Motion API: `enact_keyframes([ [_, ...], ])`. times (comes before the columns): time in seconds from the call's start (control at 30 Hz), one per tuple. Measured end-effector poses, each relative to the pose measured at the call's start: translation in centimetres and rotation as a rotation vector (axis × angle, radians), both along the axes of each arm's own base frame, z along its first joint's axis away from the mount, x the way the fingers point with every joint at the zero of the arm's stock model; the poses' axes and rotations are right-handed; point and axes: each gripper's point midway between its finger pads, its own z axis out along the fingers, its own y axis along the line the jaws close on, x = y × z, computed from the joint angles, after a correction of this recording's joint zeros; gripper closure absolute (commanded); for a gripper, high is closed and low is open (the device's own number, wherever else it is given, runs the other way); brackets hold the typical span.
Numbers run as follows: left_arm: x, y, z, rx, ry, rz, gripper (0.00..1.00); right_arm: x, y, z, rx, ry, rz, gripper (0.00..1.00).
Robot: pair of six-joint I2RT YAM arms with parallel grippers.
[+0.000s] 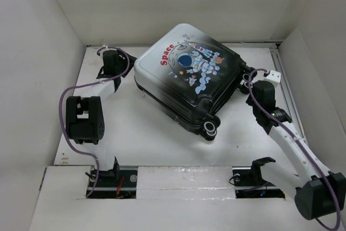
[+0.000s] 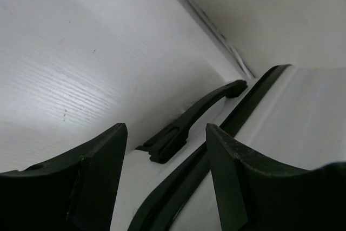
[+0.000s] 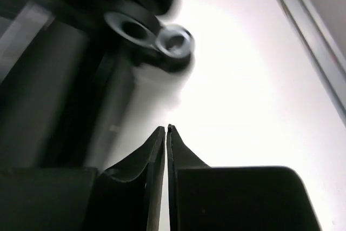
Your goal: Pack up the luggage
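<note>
Top external view has the small hard-shell wheeled suitcase (image 1: 189, 79), white fading to black with a cartoon astronaut and red "Space", lying shut and print-up on the white tabletop (image 1: 140, 133), toward the far side. Left gripper (image 2: 166, 128) sits spread open at its far-left edge, by the black carry handle (image 2: 200, 109), holding nothing. Right gripper (image 3: 166, 129) is clenched on empty air near the black-and-white wheels (image 3: 173, 41). Looks mostly packed; whether the zip's fully round can't be told, that'd be what's left.
</note>
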Motion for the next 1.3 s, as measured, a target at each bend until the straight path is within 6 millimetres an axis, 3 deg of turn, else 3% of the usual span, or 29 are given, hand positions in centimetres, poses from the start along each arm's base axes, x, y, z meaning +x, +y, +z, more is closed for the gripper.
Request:
enact_keyframes([
  [0.07,0.0,-0.2,-0.9,-0.008,0.022,-0.019,0.45,-0.4,-1.1,-3.5,0.019,0.068,-0.015,0.89],
  [0.13,0.7,-0.9,-1.3,-0.022,0.03,-0.058,0.45,-0.2,-0.7,-6.1,0.049,0.114,0.012,0.89],
  [0.33,2.7,-3.5,-2.5,-0.04,0.023,-0.167,0.45,4.0,4.3,-9.6,0.157,0.156,0.214,0.89],
  [0.4,2.4,-3.7,-2.8,-0.043,0.007,-0.166,0.46,4.8,6.3,-10.0,0.162,0.16,0.291,0.89],
  [0.5,0.7,-3.5,-4.2,-0.055,-0.003,-0.131,0.46,5.1,7.1,-11.2,0.129,0.202,0.321,0.88],
  [0.6,-1.7,-2.2,-4.9,-0.058,-0.003,-0.053,0.46,6.9,7.4,-11.3,0.127,0.212,0.319,0.88],
  [0.83,-8.2,0.4,-4.0,0.107,-0.014,0.12,0.48,13.4,8.9,-10.7,0.11,0.213,0.353,0.88],
  [1.03,-15.1,-1.6,-3.9,0.169,-0.031,0.105,0.51,20.7,9.7,-8.8,-0.022,0.239,0.416,0.86],
  [1.1,-17.4,-3.1,-4.0,0.182,-0.038,0.052,0.51,23.7,10.5,-7.2,-0.053,0.2,0.456,0.8],
  [1.17,-19.3,-4.3,-4.3,0.206,-0.034,0.003,0.51,26.1,11.6,-5.4,-0.058,0.148,0.496,0.65],
  [1.23,-20.5,-4.9,-4.2,0.22,-0.035,-0.02,0.51,27.3,12.4,-3.2,-0.058,0.096,0.533,0.47],
  [1.3,-21.5,-5.5,-4.0,0.224,-0.037,-0.053,0.51,28.0,12.7,0.5,-0.066,0.025,0.546,0.39],
])
